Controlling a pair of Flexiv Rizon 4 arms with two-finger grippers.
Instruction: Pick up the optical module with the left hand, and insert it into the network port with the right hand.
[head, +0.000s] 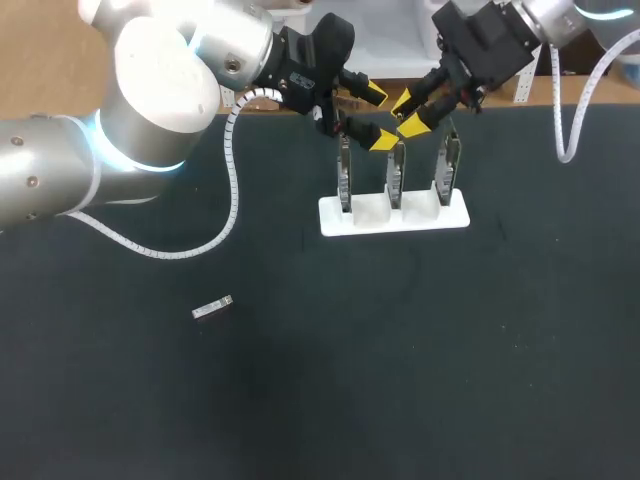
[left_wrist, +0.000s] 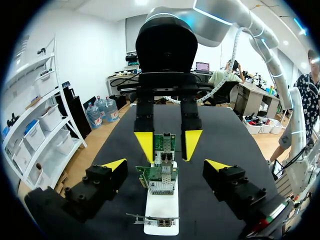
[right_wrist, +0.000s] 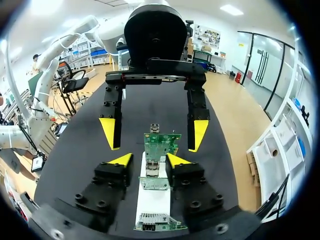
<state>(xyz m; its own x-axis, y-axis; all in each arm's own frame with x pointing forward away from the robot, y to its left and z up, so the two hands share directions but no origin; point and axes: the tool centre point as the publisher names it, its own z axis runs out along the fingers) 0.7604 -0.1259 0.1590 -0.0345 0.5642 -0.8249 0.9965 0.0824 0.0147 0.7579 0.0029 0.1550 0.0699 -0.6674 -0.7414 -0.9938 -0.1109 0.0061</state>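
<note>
Small silver optical module (head: 212, 308): lies flat and alone on the dark surface (head: 450, 380), left of the middle and well apart from everything else. It is free on all sides for a grasp from above and is not yet picked up.

White slotted rack (head: 420, 212): stands towards the far edge, right of the middle. It holds three green circuit cards (head: 397, 175) upright in a row, apparently so that each network port (right_wrist: 154, 181) faces the arms.

Left pincer (head: 380, 117) and right pincer (head: 410, 112): both hang above the rack, tip to tip over the middle card. The left is released with fingers spread wide. The right is also released, with a narrower gap and empty. Judged so, the left must cross to the module first.
</note>
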